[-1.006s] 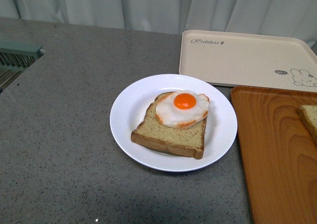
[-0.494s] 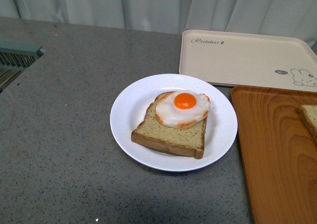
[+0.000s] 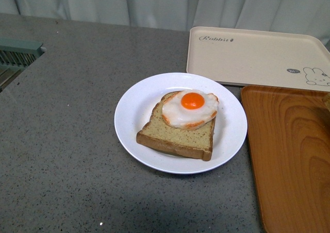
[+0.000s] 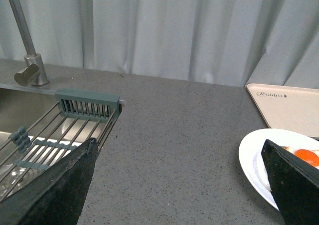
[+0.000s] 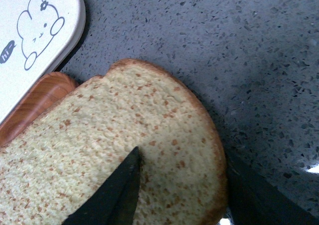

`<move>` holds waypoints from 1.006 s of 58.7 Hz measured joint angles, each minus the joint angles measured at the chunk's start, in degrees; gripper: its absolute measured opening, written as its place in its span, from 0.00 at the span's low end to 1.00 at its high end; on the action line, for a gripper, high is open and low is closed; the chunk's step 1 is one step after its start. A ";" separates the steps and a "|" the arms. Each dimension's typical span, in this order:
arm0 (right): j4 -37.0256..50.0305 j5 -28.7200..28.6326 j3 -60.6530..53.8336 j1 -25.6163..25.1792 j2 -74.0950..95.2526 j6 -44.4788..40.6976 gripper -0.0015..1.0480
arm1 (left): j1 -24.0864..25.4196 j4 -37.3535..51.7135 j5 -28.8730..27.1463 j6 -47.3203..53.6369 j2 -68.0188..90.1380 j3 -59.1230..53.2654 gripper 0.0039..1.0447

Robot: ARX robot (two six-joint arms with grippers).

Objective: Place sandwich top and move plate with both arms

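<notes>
Toast [image 5: 124, 135] was in the right gripper [image 5: 182, 158]. I read the jaws as closed on it, with one finger [image 5: 109, 195] lying across the speckled face and the other tucked against the crust by the domed end. Through the right wrist camera I saw the slice over the corner of the orange tray [image 5: 35, 98]. Its domed end reached past that corner above the counter [image 5: 224, 46]. I could not tell whether any part of the slice touched the tray. Both arms were out of the front camera's view, but a bit of the toast showed at its right edge.

Cream tray [image 5: 30, 51]: its rabbit-print corner lay just beside the orange tray's corner. From the front it sat on the far side of the orange tray, edges close. I could not make out whether they touched.

Plate [image 3: 134, 119] stood on the counter just left of the orange tray, its rim near the tray's edge but apart. On it lay a flat slice of bread [image 3: 175, 137], with an egg [image 3: 190, 109] on the bread's far half, yolk up.

Left gripper [image 4: 179, 141] hung left of the orange tray, out beyond the plate. Its jaws were wide apart, with bare counter showing between them. I noted the plate's rim beside one finger in the left wrist camera.

Rack [image 4: 87, 103] lay across the sink [image 4: 20, 110], farther left again and well apart from the orange tray, with the tap [image 4: 27, 60] behind it. Curtain [image 4: 174, 31] closed off the far edge of the counter.
</notes>
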 joint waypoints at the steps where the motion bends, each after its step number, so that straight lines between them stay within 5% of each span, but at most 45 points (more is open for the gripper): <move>1: 0.07 -0.02 0.00 0.00 0.00 0.07 0.43 | 0.00 0.00 0.00 0.00 0.00 0.00 0.94; 19: 1.73 -2.21 -0.02 0.31 -2.10 4.44 0.01 | 0.00 0.00 0.00 0.00 0.00 0.00 0.94; 42: 6.19 -7.91 -0.15 3.56 -14.03 17.53 0.02 | -0.02 0.00 0.00 0.00 0.00 0.00 0.94; 59: 8.61 -5.03 -0.15 18.64 -20.17 23.85 0.02 | -0.02 0.00 0.00 0.00 0.00 0.00 0.94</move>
